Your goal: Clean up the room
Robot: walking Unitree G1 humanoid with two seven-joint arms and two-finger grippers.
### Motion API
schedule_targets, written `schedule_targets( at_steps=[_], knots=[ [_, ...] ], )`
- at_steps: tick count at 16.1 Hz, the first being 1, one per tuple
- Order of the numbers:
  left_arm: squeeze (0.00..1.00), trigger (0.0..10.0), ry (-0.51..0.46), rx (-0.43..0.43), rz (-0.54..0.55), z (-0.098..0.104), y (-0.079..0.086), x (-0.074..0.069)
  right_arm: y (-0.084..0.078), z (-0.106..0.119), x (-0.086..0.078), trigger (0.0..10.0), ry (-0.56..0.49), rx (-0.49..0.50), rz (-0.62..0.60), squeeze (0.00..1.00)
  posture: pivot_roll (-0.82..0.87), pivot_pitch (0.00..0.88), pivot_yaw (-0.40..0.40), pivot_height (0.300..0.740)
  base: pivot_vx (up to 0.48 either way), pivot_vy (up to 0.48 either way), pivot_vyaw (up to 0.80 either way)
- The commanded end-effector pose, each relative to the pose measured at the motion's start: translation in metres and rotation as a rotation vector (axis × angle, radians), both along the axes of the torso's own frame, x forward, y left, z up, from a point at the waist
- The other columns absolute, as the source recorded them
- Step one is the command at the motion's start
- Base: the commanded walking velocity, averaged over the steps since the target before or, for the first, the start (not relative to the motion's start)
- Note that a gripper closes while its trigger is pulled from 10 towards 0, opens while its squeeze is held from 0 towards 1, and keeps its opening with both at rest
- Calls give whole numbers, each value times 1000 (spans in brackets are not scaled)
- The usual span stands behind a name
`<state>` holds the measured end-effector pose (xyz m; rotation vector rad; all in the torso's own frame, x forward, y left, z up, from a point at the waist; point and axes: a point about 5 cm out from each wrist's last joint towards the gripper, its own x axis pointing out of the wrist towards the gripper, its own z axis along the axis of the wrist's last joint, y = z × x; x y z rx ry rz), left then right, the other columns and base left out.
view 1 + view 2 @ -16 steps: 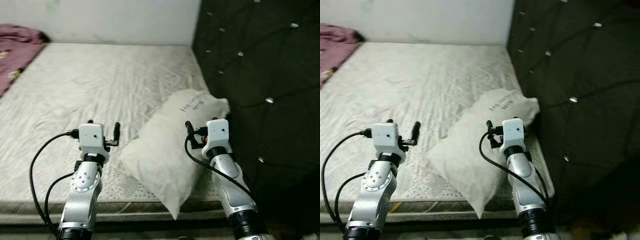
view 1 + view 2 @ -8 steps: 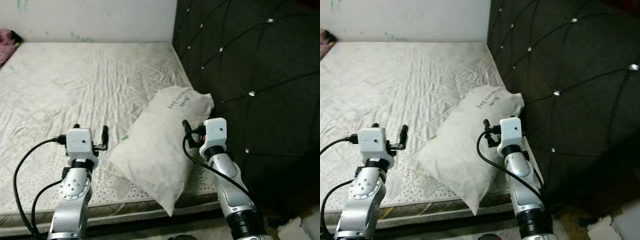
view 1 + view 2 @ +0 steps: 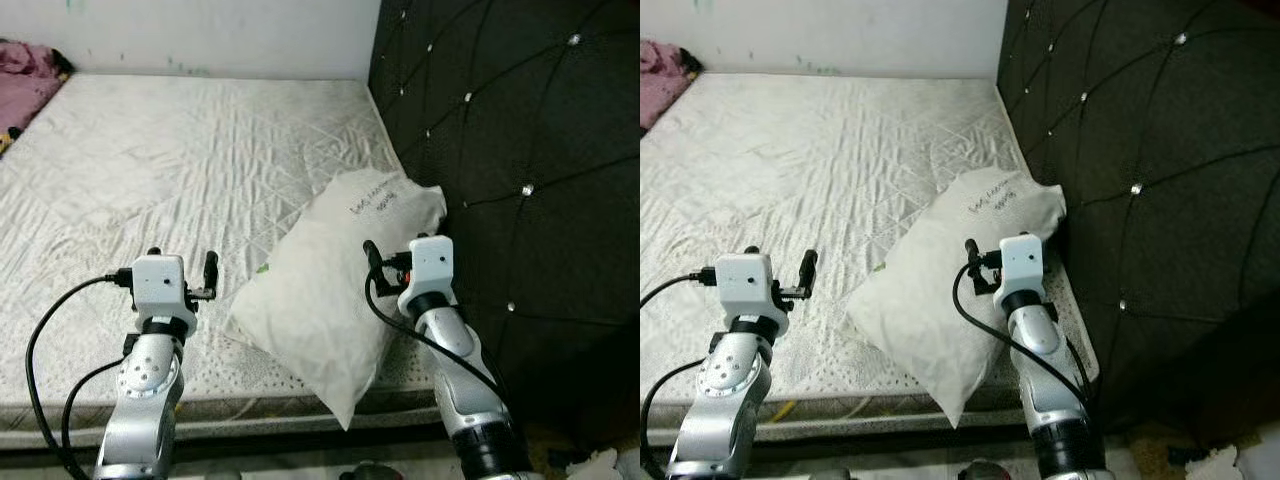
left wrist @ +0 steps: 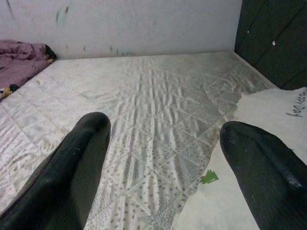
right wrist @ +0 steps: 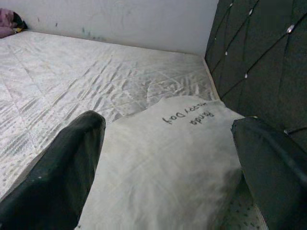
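Eye views: white pillow (image 3: 330, 305) lies askew at the bed's (image 3: 180, 170) near corner, one end against the dark tufted headboard (image 3: 520, 150), lower corner overhanging the edge; left claw (image 3: 185, 275) hovers just beside its left edge, right claw (image 3: 385, 262) over its right half. Left wrist view: fingers (image 4: 72, 163) spread wide and empty, pillow edge by one fingertip. Right wrist view: fingers (image 5: 67, 163) spread, empty, straddling the pillow; best to lower both claws, pinch opposite sides evenly, then lift it square to the headboard.
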<state>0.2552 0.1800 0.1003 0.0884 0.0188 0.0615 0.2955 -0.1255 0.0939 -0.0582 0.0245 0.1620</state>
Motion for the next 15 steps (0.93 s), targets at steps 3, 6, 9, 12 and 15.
schedule_targets(
  at_steps=[3, 6, 9, 12, 15],
  knots=[
    [0, 10000, 4, -3, -3, 1, -1, 0, -2, 3, 1, 10000, -5, 0, 5, 0, 53, 53, -21, 651, 0, 0, 0],
    [0, 10000, 4, -5, -3, 1, -2, 1, -1, 4, 1, 10000, -6, -3, 11, 0, 52, 53, -23, 616, 0, 0, 0],
    [0, 10000, 1, -9, 7, 1, -2, 2, -1, 3, 2, 10000, -7, -22, 12, 0, 52, 52, -24, 611, 0, 0, 0],
    [0, 10000, 1, -11, 13, 2, -1, 2, -2, 4, 3, 10000, -13, -28, -7, 0, 51, 52, -25, 611, 0, 0, 0],
    [0, 10000, 1, -12, 17, 1, -1, 2, 3, 3, 4, 10000, -23, -65, 39, 0, 56, 47, -28, 611, 0, 0, 0]
  ],
)
